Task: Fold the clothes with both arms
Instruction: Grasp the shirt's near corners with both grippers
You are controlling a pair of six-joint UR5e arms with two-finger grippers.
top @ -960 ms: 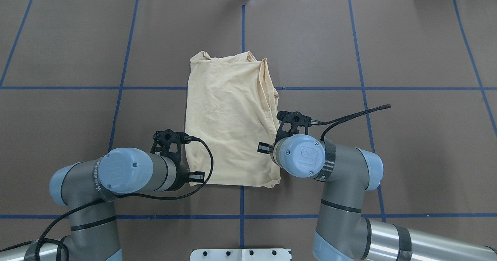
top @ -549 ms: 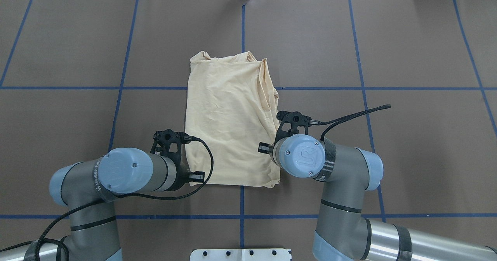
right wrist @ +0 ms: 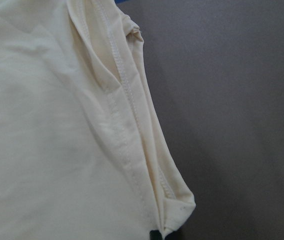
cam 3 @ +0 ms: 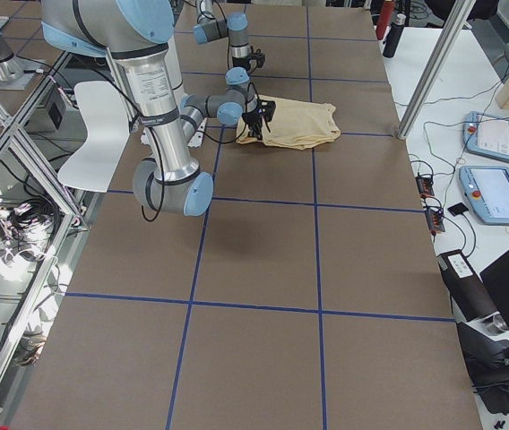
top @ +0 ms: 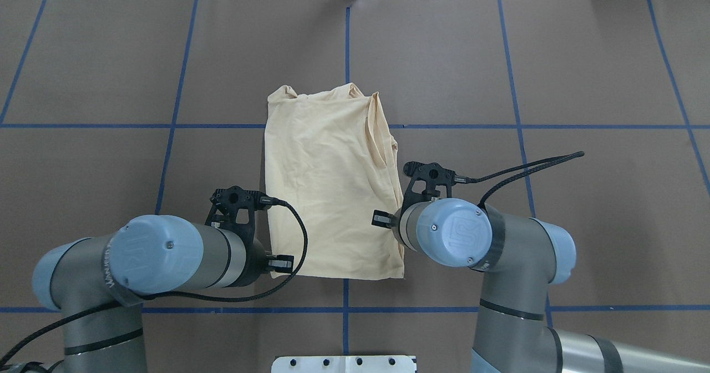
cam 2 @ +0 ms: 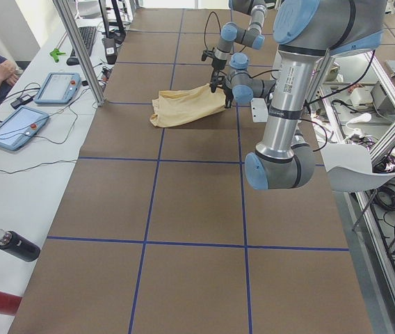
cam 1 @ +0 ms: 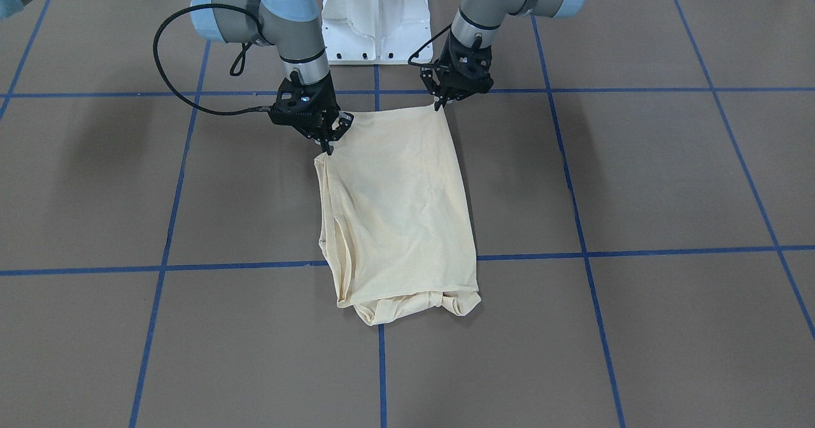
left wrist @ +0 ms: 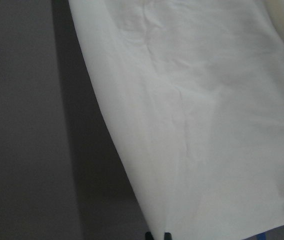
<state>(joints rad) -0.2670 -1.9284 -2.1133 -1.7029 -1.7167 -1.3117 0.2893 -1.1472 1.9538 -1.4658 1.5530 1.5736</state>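
Exterior front-facing: shirt (cam 1: pixel 401 211) is spread on table (cam 1: pixel 637 173), one end held up.
Left claw (cam 1: pixel 440 103): pinched on a shirt corner.
Right claw (cam 1: pixel 329 146): pinched on the other corner.

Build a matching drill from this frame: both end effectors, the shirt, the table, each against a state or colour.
Column one:
1. left end effector
2. right end effector
3. T-shirt
4. table

Column two:
a. brown, crossed by blue lines
b. shut on the near corner with stitched, layered seams
c. cream, folded into a long strip
d. shut on the near corner with a smooth edge

Pairs: 1-d, 2-b, 3-c, 4-a.
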